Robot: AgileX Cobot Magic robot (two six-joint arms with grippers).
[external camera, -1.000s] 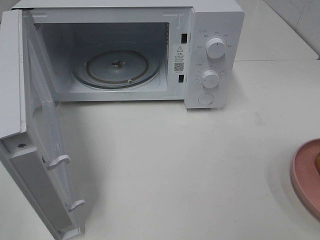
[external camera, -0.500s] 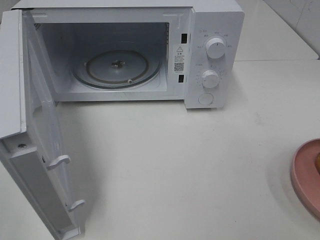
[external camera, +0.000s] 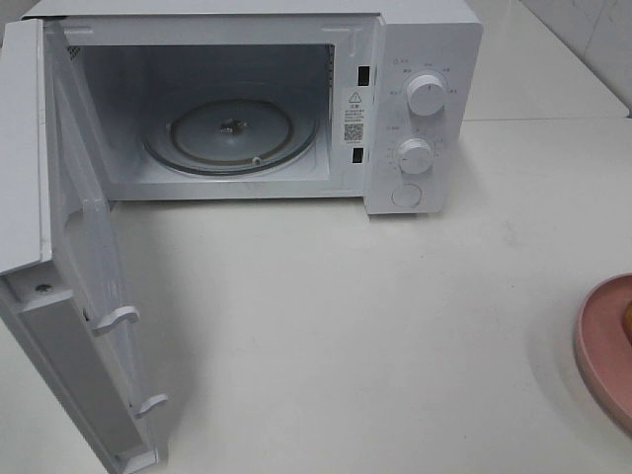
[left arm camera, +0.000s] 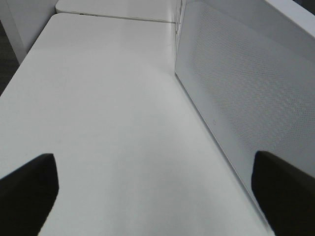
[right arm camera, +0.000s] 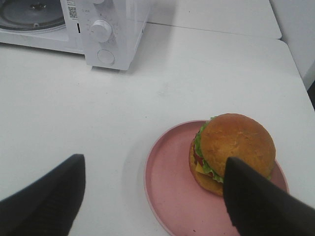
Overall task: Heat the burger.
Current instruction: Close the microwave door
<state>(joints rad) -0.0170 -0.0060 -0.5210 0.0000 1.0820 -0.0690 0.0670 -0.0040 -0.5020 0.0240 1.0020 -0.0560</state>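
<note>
The burger [right arm camera: 235,146], with a golden-brown bun, green lettuce and dark layers, sits on the far side of a pink plate [right arm camera: 167,184] on the white table. My right gripper [right arm camera: 152,204] is open just above and short of the plate. One of its dark fingers [right arm camera: 258,204] overlaps the burger's near edge and the other stands over bare table. In the exterior high view only the plate's edge [external camera: 600,346] and a sliver of the burger [external camera: 628,322] show at the right border. My left gripper [left arm camera: 157,196] is open and empty over the table.
A white microwave [external camera: 425,59] stands at the back with its door [external camera: 69,296] swung wide open to the left and a glass turntable [external camera: 232,133] inside. The left wrist view shows the door's perforated panel [left arm camera: 246,88] close by. The microwave's dials [right arm camera: 101,29] show in the right wrist view.
</note>
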